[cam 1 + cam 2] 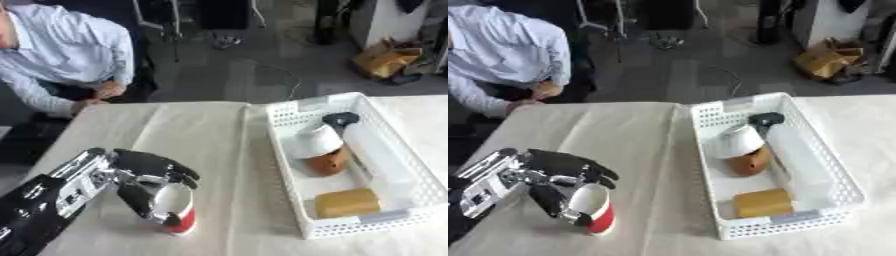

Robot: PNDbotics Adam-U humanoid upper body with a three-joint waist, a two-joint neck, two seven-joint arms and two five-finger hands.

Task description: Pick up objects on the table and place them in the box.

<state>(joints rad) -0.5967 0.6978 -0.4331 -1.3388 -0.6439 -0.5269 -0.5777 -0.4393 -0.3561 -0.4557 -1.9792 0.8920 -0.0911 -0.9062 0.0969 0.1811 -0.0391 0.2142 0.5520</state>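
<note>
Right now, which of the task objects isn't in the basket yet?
The red-and-white cup, within the open left hand on the tablecloth. The yellow block and orange-and-white piece already lie inside the white basket.

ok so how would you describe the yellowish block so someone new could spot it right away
Start at the white perforated basket on the right side of the cloth-covered table. Look in its near end, closest to the robot: the tan block lies there alone. Its neighbours further back are a white and orange rounded thing and a dark object.

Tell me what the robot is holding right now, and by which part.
The left hand holds nothing yet; it is open round the red and white cup, fingers and thumb at its upper half near the rim; the cup stands on the table. The right hand is not in view.
</note>
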